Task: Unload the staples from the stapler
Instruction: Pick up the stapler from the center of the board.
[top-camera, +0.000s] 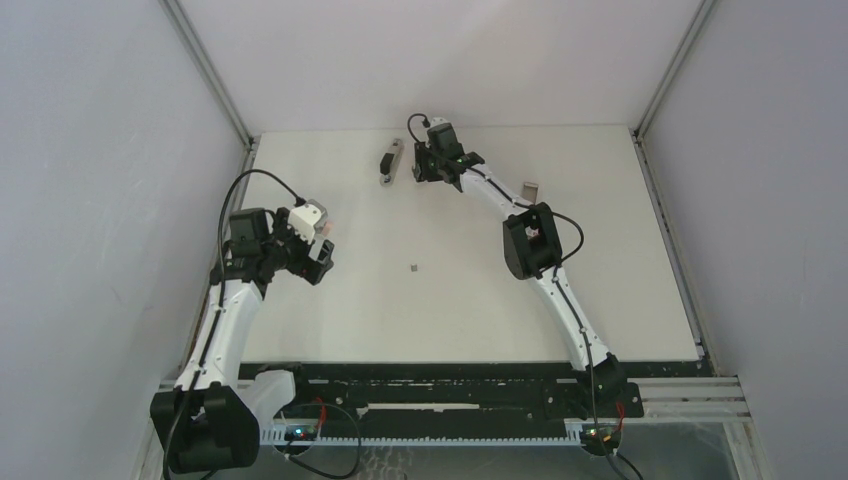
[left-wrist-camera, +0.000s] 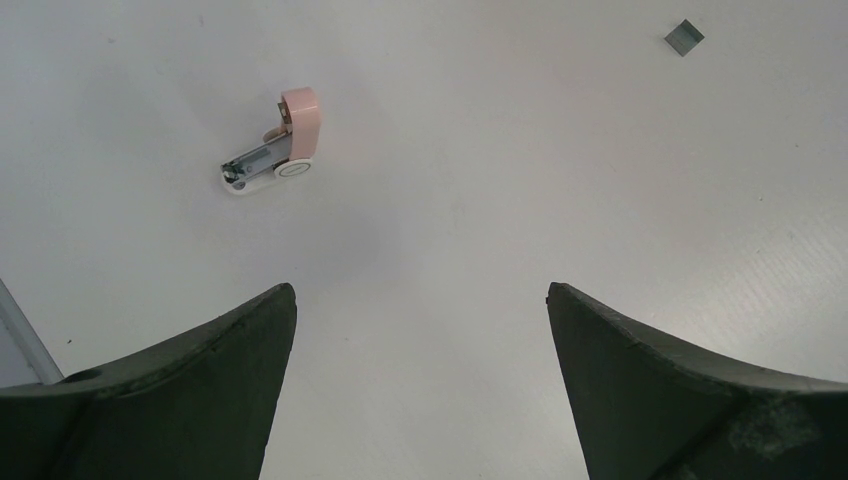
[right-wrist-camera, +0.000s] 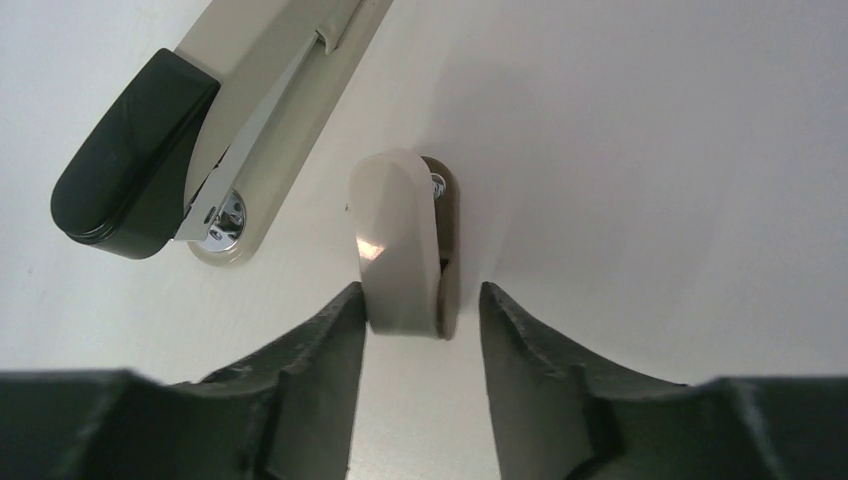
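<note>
Right gripper (right-wrist-camera: 420, 290): jaws partly drawn in, straddling a small upright beige piece (right-wrist-camera: 395, 230). The finger at the left of the wrist view touches it and a thin gap shows at the other finger, so nothing is pinched yet.
Beige piece: rounded top, with a darker half behind it and a silvery rivet. It may be a staple remover, but that cannot be told.
Stapler (right-wrist-camera: 225, 105): lies flat on the table (left-wrist-camera: 500, 150), ahead and to the left of the right fingers. It is just beside the beige piece but apart from it, with its black top arm down on the beige base.
Staples (left-wrist-camera: 685, 36): one small grey strip lies loose, ahead and to the right of the left gripper (left-wrist-camera: 420, 295) and well apart from the right one. Whether any remain inside the stapler is hidden.
Left gripper: spread fully, holding nothing, hovering over the table.
Pink-and-grey piece (left-wrist-camera: 285, 140): ahead and to the left of the left fingers, well apart.
Risk, uneven contact: with one finger touching first, a squeeze would likely shove or tip the narrow upright piece rather than clamp it.
Risk, knock-on: a toppled piece could strike the stapler beside it and skew it out of reach.
Risk, wrong target: the jaws frame the beige piece, not the stapler, so the stapler stays shut for now.
Risk, loose strip: it is tiny and flat, so a passing arm could sweep it away.
</note>
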